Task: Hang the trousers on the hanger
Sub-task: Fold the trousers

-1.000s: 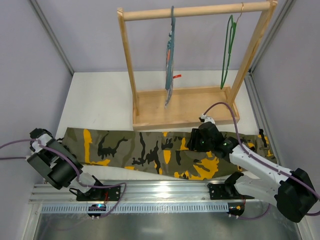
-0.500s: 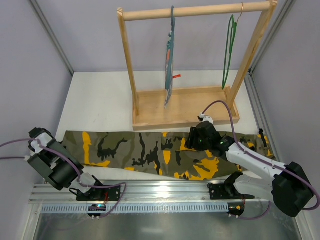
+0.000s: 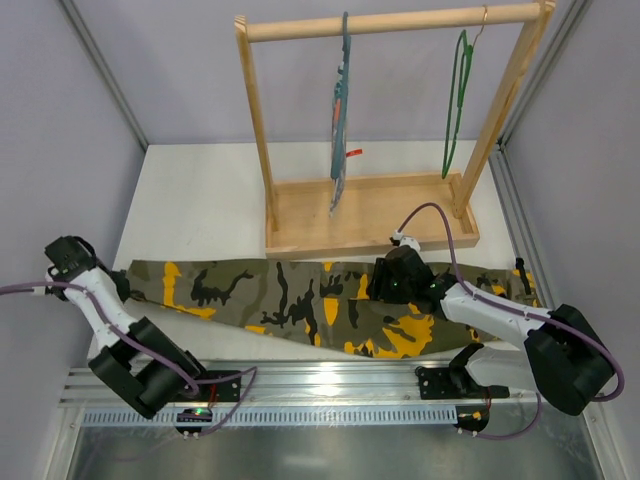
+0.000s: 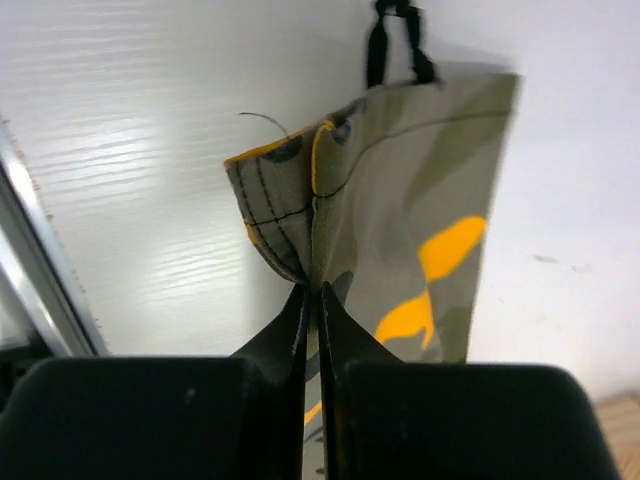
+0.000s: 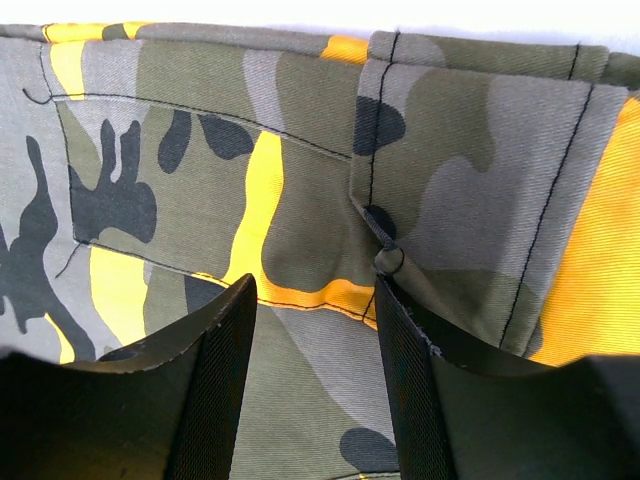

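Your trousers (image 3: 300, 295) lie stretched along the table's (image 3: 200, 200) near edge, and the hanger (image 3: 457, 100) hangs on the rack (image 3: 370, 215) behind.
Left jaws pinch the trousers' left-end hem tight. Right jaws stand half-open over a pocket, gripping nothing.

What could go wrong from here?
1. The left pincer grips only a thin hem edge of the camouflage trousers; the fabric may slip out when lifted.
2. The right pincer stands open over a pocket flap, so closing might catch just one layer.
3. The long cloth could snag the wooden rack near the green wire hanger.
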Available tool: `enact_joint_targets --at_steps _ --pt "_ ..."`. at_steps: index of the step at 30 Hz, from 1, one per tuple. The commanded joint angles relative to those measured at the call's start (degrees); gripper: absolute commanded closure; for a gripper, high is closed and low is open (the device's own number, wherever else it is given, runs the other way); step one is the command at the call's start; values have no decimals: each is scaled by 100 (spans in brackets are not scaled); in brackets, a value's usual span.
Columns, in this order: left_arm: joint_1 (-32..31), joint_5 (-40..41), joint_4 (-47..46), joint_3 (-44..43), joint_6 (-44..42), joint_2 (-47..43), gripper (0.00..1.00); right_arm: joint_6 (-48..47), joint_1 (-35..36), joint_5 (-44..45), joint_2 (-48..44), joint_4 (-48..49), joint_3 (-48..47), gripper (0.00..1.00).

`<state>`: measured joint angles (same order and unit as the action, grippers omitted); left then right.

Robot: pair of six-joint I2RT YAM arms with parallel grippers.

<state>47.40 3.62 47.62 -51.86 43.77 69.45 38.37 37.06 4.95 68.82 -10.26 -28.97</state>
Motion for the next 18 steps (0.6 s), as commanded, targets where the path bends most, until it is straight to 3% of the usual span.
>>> enact_joint_targets --at_steps 1,6,13,15,16,18 --pt "-605 -605 -507 -124 -272 -633 100 22 3 190 62 33 23 46" --pt "-1372 -1511 -823 412 -466 -1634 99 -172 -6 252 -87 -510 -398 46" --pt "-3417 -2821 -956 1476 140 -3138 99 -234 3 305 -824 -1171 -776 46" --pt "-3981 -2718 -1061 1852 621 -3262 99 -190 3 279 -1010 -1311 -785 45" --pt "-4645 -2587 -1148 1985 833 -3463 99 -163 12 278 -1176 -1347 -785 45" --pt "-5334 -2088 -1167 2179 1150 -3727 100 -93 12 270 -1326 -1460 -794 45"
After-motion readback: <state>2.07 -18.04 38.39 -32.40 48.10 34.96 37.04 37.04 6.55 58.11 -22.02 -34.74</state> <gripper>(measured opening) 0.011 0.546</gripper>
